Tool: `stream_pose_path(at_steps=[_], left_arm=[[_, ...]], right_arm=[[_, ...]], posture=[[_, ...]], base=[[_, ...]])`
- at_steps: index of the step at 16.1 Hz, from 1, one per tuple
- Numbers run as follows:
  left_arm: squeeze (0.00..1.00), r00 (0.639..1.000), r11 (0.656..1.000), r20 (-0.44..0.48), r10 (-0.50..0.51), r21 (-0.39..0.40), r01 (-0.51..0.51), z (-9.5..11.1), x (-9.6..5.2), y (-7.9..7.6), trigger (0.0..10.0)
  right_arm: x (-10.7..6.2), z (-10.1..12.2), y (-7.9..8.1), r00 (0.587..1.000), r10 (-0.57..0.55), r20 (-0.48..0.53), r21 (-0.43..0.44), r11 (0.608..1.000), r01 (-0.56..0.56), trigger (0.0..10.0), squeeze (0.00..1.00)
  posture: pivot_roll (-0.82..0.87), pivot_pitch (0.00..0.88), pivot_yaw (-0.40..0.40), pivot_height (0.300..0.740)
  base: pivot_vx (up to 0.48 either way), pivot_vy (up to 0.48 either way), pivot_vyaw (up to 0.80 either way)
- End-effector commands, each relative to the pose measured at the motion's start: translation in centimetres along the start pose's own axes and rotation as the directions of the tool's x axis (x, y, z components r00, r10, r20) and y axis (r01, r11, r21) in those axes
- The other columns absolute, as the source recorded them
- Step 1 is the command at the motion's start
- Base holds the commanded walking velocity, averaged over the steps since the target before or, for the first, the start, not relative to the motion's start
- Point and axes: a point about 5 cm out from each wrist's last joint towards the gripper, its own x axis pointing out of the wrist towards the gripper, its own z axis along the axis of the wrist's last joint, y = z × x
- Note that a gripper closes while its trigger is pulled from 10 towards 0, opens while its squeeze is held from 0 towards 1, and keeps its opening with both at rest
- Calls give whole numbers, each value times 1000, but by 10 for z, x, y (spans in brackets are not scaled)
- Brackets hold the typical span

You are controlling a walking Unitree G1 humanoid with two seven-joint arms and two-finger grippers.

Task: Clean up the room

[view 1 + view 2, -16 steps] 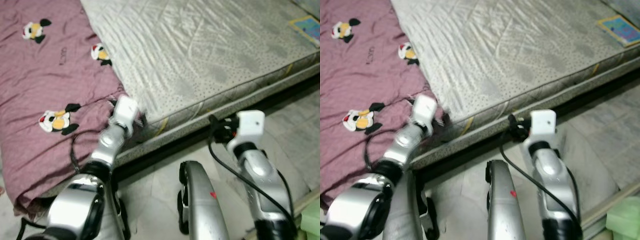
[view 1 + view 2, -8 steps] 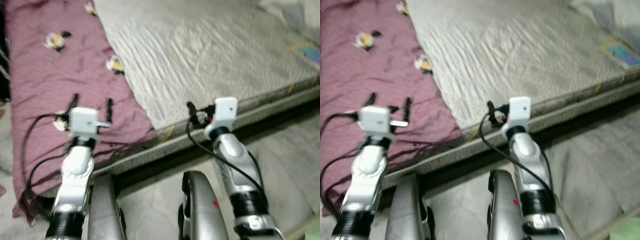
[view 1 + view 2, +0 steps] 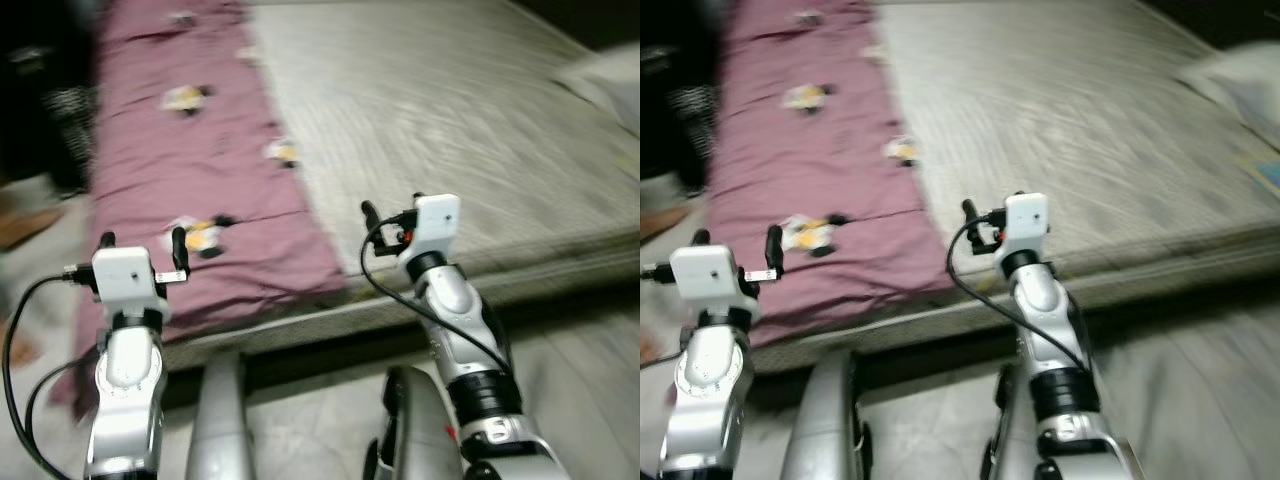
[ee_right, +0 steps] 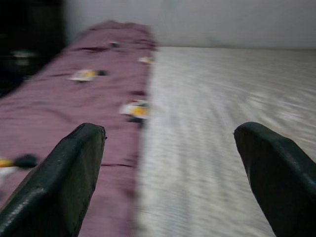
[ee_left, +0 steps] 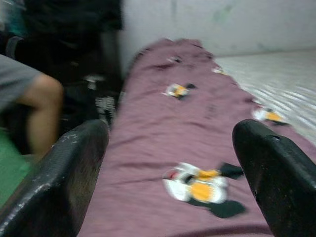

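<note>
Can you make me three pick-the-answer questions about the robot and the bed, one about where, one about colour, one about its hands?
1. Where does the blanket lie on the mattress?
A. Along the robot's left side
B. Along the robot's right side
C. On the floor beyond the bed

2. What colour is the blanket?
A. Bright blue
B. Purplish pink with little cartoon figures
C. Plain white

3. How is the left gripper?
A. Shut on the blanket
B. Shut on a pillow
C. Open, holding nothing

Answers: 1 A, the blanket covers the left strip while the grey mattress lies bare to its right. 2 B, the cloth is purplish pink with small figures printed on it. 3 C, the left wrist view shows its two black fingers spread wide with only the blanket far beyond them.
</note>
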Motion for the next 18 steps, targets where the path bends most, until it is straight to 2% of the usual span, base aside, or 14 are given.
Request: stream_pose_path(at_steps=[1,4,6,9,12,18], left_arm=[[0,999,999,-3,-44,6,44,1,4,-4,10000],[0,980,980,-40,-197,0,197,-3,3,-19,10000],[0,968,968,-43,-249,-34,247,-5,0,-32,10000],[0,967,967,-15,-254,-33,253,-2,0,-39,10000],[0,988,983,-7,-156,-102,154,0,11,-28,10000],[0,992,983,6,-124,-132,124,4,17,-26,10000]], right_arm=[[3,5,-3,1000,-7,20,7,1000,7,10000,0],[3,4,-4,999,-11,31,19,1000,10,10000,0],[2,5,-2,999,-2,47,34,999,0,10000,0],[1,11,-6,997,-16,70,33,999,14,10000,0],[2,12,-6,997,-4,72,44,999,1,10000,0],[6,17,-5,997,4,81,50,999,-8,10000,0]], posture=[[35,0,-23,562],[20,0,-13,562],[-2,0,0,562],[-22,0,2,577],[-27,0,-3,617],[-24,0,-5,696]], base=[[0,0,0],[0,0,0],[0,0,0],[0,0,0],[0,0,0],[0,0,0]])
